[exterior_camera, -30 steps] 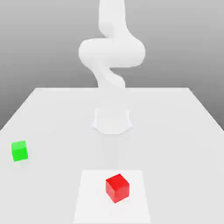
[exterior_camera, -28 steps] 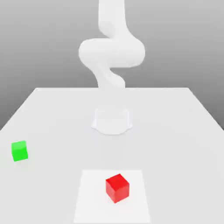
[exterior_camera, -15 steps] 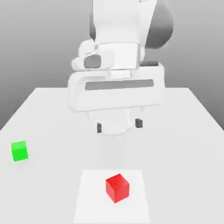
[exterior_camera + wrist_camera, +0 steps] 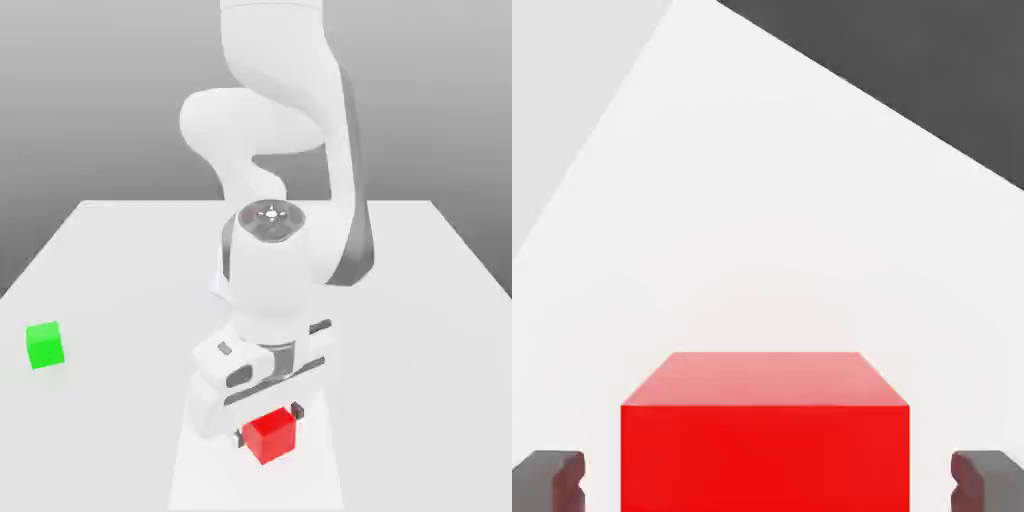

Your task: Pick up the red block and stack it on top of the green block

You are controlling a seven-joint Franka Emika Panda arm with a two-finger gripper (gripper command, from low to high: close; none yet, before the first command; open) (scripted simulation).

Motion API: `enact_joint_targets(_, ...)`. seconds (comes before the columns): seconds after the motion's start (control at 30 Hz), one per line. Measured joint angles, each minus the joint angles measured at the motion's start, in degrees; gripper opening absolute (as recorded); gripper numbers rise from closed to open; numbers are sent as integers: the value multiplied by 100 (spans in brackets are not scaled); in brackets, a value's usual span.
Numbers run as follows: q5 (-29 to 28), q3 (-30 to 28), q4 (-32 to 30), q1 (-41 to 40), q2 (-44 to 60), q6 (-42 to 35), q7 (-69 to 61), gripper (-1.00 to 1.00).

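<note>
- A pale white tabletop (image 4: 120, 260) stands before a grey backdrop.
- The white arm bends steeply down, its gripper (image 4: 268, 423) low over a lighter square patch (image 4: 320, 470).
- The small glossy red cube (image 4: 270, 436) sits between the dark fingertips (image 4: 550, 480), small gaps either side; no grasp visible.
- The small green cube (image 4: 44, 345) lies well apart, toward the exterior view's left.

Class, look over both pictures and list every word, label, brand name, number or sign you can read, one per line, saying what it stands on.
None: no readable text in either picture.
The small glossy red cube has plain faces.
The small green cube has plain faces.
The white robot arm bears no legible brand or number; the round mark on its joint cap is no readable sign.
The white table bears no marking.
</note>
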Motion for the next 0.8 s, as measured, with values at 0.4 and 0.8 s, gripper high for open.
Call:
enact_joint_targets(0.4,-353,-311,-179,-352,-1242,-1052,598,-100)
enact_joint_targets(0.8,-713,-1430,-218,-2719,-1750,-1453,3407,-100)
